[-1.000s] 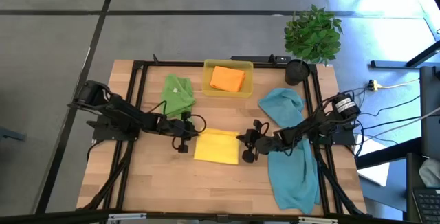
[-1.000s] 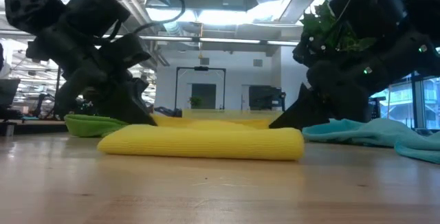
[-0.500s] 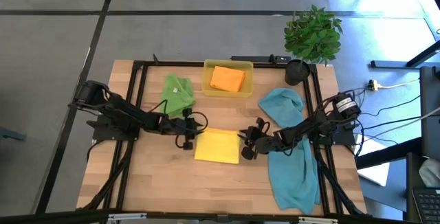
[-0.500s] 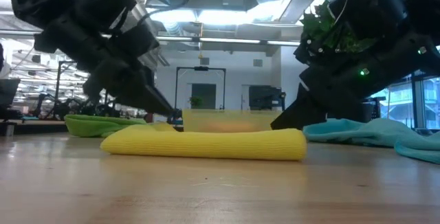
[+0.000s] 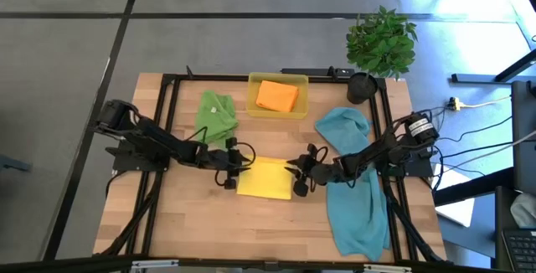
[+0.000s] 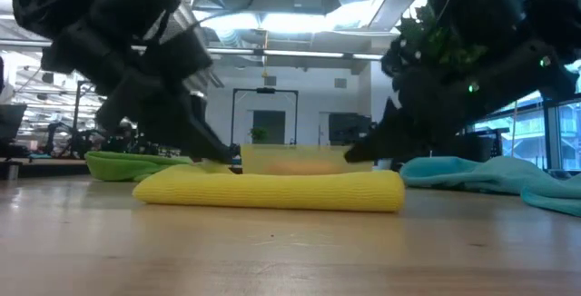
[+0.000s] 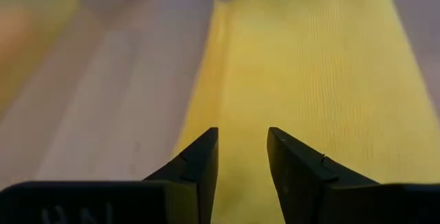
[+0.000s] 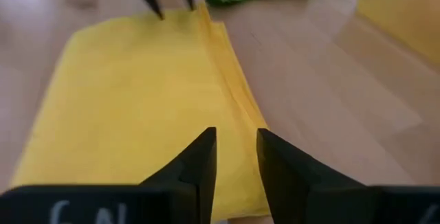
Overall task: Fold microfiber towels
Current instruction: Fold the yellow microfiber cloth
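Observation:
A folded yellow towel [image 5: 266, 178] lies flat on the wooden table between my two grippers, layered edges toward the far side. My left gripper [image 5: 232, 165] stands open just over its left edge, fingers pointing right and slanting down; the left wrist view shows the yellow cloth [image 7: 309, 66] under the open fingers [image 7: 242, 148]. From the right, my right gripper [image 5: 298, 175] faces it, open over the towel's right edge [image 8: 236, 148]. Neither gripper plainly touches the cloth.
A green towel [image 5: 216, 115] lies crumpled at the far left. An orange towel [image 5: 276, 95] sits in a translucent yellow tray [image 5: 253, 105] at the far middle. Teal towels [image 5: 343, 126] [image 5: 358, 210] lie under the right arm. A potted plant [image 5: 381, 43] stands at the far right corner.
My left gripper has risen off the table beside the towel's left end and moved right, over the towel's left edge. In the low view the yellow cloth behind the fold has sunk flat, and the tray behind it now shows.

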